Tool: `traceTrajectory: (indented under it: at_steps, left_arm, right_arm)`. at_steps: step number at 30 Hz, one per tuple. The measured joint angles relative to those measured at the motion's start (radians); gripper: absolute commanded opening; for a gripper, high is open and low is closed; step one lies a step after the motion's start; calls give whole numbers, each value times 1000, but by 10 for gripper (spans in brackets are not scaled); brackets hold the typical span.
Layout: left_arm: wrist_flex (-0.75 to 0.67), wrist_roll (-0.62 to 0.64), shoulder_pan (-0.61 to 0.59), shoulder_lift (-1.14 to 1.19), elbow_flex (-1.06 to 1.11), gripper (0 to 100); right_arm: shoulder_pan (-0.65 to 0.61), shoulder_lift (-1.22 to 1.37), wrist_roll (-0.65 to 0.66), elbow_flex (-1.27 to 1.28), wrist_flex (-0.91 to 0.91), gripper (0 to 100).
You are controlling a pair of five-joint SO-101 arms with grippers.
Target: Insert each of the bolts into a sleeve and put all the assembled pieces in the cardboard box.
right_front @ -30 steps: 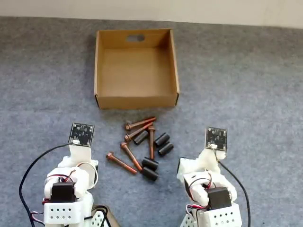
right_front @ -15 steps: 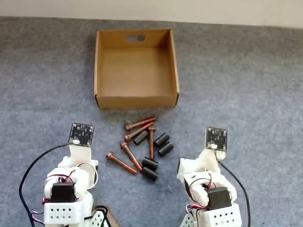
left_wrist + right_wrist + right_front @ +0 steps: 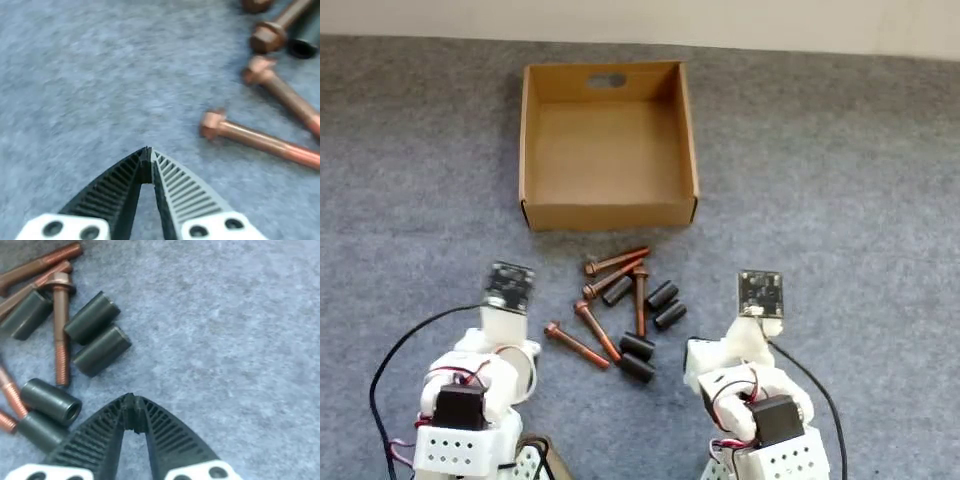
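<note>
Bolts (image 3: 579, 346) and sleeves (image 3: 637, 346) loose near the cardboard box (image 3: 610, 214); left tool (image 3: 149, 151) and right tool (image 3: 131, 398) clenched, empty.

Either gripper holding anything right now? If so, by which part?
Nothing is held. The left gripper and right gripper are both shut and empty; the copper-coloured metal bolts and black cylindrical sleeves lie loose on the grey carpet.
</note>
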Motion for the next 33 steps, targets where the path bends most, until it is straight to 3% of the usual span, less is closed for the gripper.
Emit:
traceTrajectory:
  at_steps: [5,9,21,24,27,33]
  left_arm:
    - [0,-2,250,0,0,7]
    - [2,-2,379,0,0,7]
    - [2,3,460,0,0,7]
    - [2,3,384,0,0,7]
    - [2,3,233,0,0,7]
    - [-80,6,-86,0,0,7]
  right_arm:
    - [-132,0,0,0,0,9]
    - [-219,0,0,0,0,9]
    - [-379,0,0,0,0,9]
    - [-388,0,0,0,-31,9]
    - [-367,0,0,0,-103,9]
    - [-146,0,0,0,-368,9]
